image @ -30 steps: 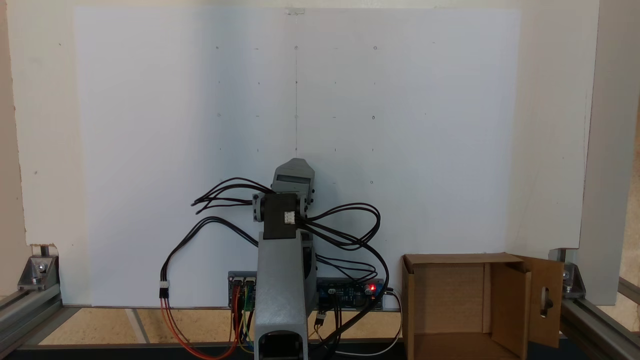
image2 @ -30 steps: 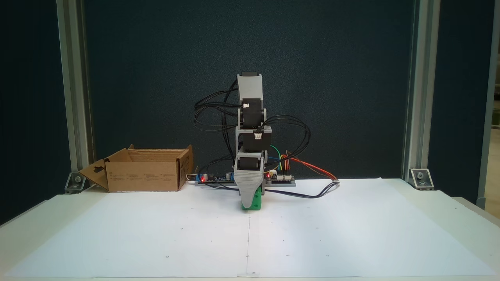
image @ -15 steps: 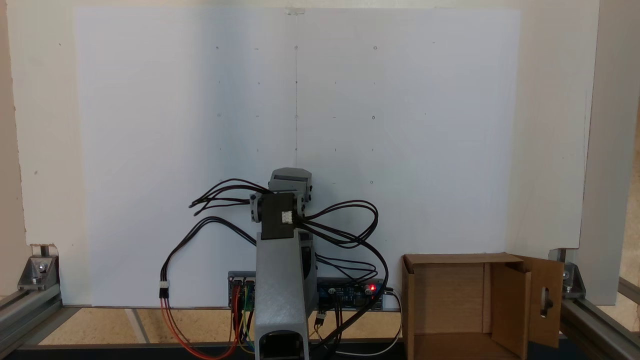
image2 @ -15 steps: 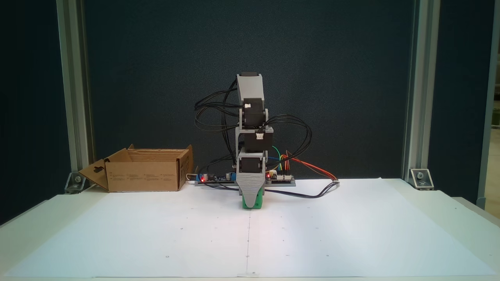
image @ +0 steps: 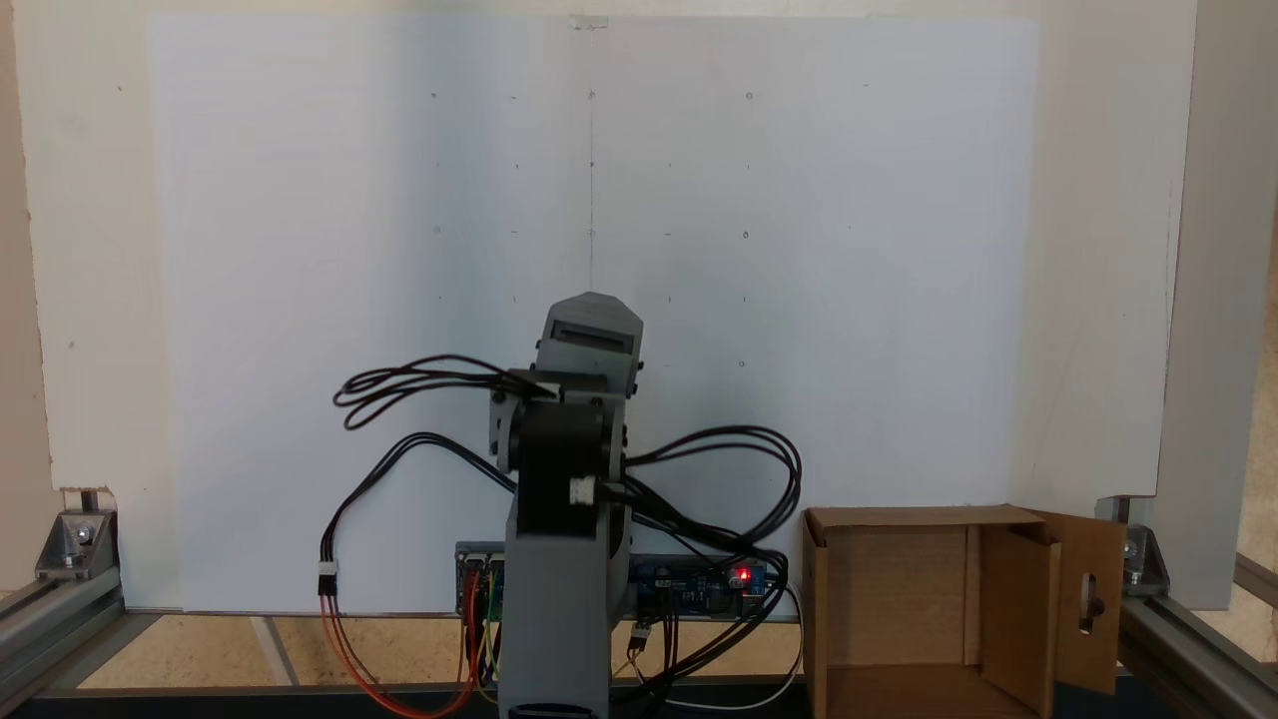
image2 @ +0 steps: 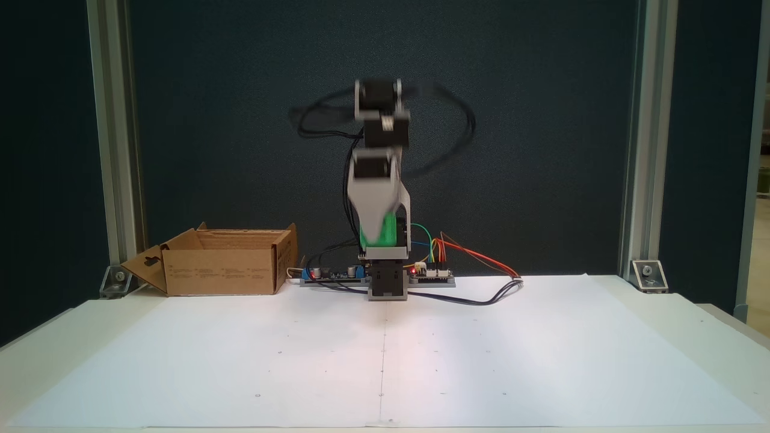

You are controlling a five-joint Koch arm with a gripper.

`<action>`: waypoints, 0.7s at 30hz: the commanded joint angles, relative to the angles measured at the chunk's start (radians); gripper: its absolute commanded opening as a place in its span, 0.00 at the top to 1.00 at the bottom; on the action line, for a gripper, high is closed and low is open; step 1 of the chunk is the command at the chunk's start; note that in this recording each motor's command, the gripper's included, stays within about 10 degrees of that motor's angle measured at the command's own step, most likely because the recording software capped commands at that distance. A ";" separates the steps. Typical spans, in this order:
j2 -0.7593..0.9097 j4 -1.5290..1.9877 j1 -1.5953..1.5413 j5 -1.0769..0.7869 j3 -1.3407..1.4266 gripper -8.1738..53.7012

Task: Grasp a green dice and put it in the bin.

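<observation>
The hand (image2: 378,237) hangs above the arm's base, clear of the white sheet (image2: 385,355) on the counter, closed on the green dice (image2: 385,231). The dice shows as a green block between the grey jaws, partly covered by the front jaw and blurred by motion, so its pips cannot be read. The hand points downward, with its tip tilted slightly toward the left of this fixed view.

The step in hand appears to be the carry: the dice is off the sheet and not yet at the bin (image2: 224,263). The bin stands open-topped at the left rear of this view, well apart from the hand, one flap with a slot cutout folded outward; in a fixed view from overhead, the bin (image: 899,599) sits at lower right. The next move calls for swinging the arm toward the bin, bringing the hand over the opening, then releasing.

As a cube, the dice has no long axis, and its facing cannot be told.
</observation>
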 commanded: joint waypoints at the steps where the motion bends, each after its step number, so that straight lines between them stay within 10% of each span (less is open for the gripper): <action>1: 0.008 0.153 0.031 0.029 -0.161 0.68; 21: -0.202 -0.287 1.252 -0.431 -0.351 0.68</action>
